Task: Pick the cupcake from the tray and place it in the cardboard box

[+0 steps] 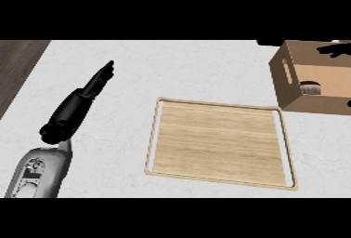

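The cupcake (312, 87) shows only through the open top of the cardboard box (296, 100), so it sits inside the box at the far right. The wooden tray (219, 116) lies in the middle of the counter with nothing on it. My right hand (334, 49) hangs over the box's open top with its fingers spread and nothing in them; most of it is cut off by the view's edge. At the left, my left hand (96, 86) rests open, fingers straight and pointing away from me.
A white marble counter (171, 65) runs under everything. Its left edge meets a dark wooden floor (17, 69). The box stands just beyond the tray's far right corner.
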Controlling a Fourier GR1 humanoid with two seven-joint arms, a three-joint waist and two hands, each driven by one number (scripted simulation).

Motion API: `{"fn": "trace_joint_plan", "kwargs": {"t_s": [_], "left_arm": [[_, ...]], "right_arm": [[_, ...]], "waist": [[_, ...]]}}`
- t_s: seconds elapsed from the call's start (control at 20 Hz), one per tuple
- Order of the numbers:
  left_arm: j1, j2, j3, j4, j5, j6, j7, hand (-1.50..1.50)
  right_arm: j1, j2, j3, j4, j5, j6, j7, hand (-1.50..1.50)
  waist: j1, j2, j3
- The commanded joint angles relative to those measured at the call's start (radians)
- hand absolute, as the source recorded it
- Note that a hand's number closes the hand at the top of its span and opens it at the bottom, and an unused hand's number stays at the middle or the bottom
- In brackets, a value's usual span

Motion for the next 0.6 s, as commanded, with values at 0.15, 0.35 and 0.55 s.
{"fn": "trace_joint_plan", "kwargs": {"t_s": [0.15, 0.35, 0.55], "left_arm": [[0.006, 0.006, 0.010, 0.007, 0.007, -0.005, -0.002, 0.00], [-0.003, -0.004, -0.004, -0.002, -0.008, 0.007, -0.004, 0.00], [0.014, 0.000, 0.008, -0.011, 0.006, 0.001, -0.004, 0.00]], "right_arm": [[-0.045, 0.085, -0.219, 0.150, -0.295, 0.375, -0.028, -1.50], [-0.091, 0.048, -0.295, 0.227, -0.381, 0.462, 0.111, -1.50], [-0.115, -0.020, -0.362, 0.262, -0.452, 0.518, 0.198, -1.50]], "waist": [[-0.008, -0.002, 0.000], [-0.003, 0.006, 0.000], [0.008, 0.011, 0.003]]}}
